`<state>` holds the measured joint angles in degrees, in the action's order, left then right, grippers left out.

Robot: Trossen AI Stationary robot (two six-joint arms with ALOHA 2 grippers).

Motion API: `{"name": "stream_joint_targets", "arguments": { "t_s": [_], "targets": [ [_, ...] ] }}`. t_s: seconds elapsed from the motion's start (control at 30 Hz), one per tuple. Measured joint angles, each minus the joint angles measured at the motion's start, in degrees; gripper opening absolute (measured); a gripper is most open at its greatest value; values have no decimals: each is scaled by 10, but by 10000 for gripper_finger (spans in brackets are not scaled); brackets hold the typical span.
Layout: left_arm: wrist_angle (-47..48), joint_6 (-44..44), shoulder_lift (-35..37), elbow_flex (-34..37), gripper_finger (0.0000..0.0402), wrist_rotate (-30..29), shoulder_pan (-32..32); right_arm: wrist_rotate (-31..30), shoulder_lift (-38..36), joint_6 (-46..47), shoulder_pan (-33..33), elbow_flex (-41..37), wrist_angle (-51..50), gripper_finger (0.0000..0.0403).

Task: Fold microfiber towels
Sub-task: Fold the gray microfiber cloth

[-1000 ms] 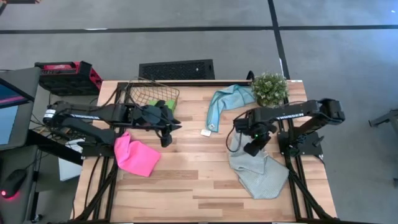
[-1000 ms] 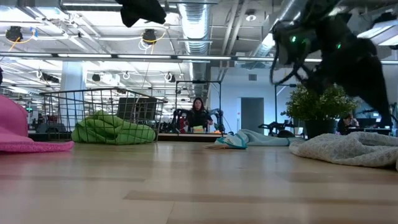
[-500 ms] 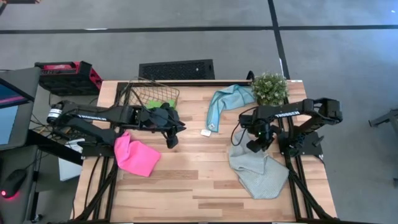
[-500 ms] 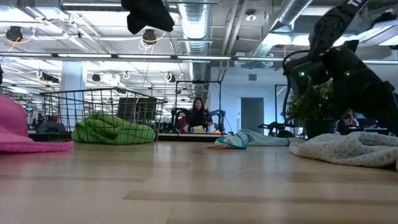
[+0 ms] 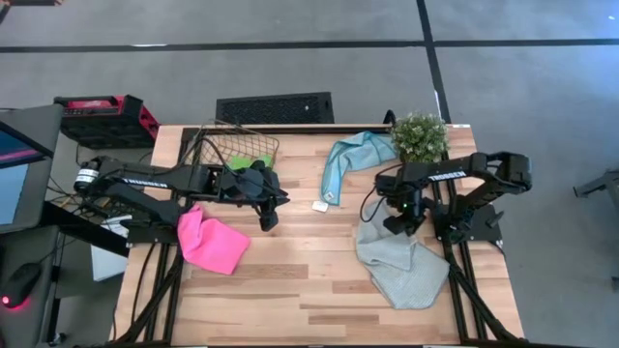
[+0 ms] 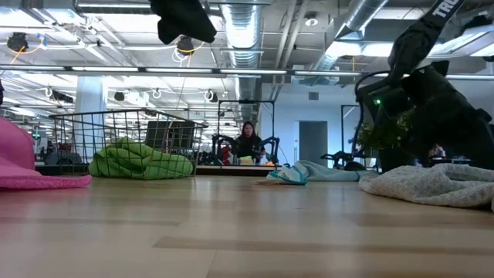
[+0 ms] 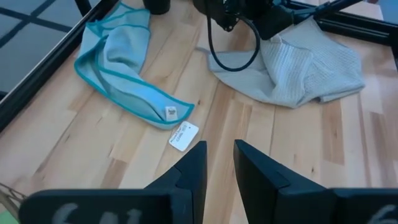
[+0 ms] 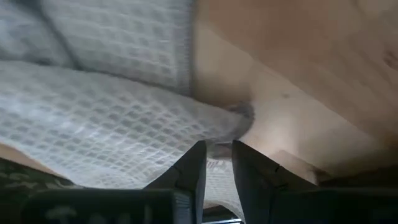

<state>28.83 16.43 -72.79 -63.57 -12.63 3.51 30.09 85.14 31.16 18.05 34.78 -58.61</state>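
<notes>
Grey towel (image 8: 112, 124) edge not yet pinched by right tool (image 8: 216, 163); left tool (image 7: 219, 163) narrow.

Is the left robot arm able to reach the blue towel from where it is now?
Probably yes. The left gripper hangs above bare wood near the table's middle, and the blue towel lies ahead of it with only a small white tag between. The right gripper is busy at the grey towel.
</notes>
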Motion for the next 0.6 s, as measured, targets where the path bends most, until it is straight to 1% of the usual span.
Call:
{"name": "stream_joint_targets", "arguments": {
  "t_s": [0.13, 0.37, 0.6],
  "targets": [
    [0, -1, 0, 0, 71, 0, 0, -6, 0, 3, 5, -1, 6, 100],
    [0, -2, 0, 0, 71, 0, 0, -16, 0, 23, -4, 10, 5, 100],
    [0, 6, 0, 0, 71, 0, 0, -12, 0, 15, -2, -9, 27, 100]
  ]
}}
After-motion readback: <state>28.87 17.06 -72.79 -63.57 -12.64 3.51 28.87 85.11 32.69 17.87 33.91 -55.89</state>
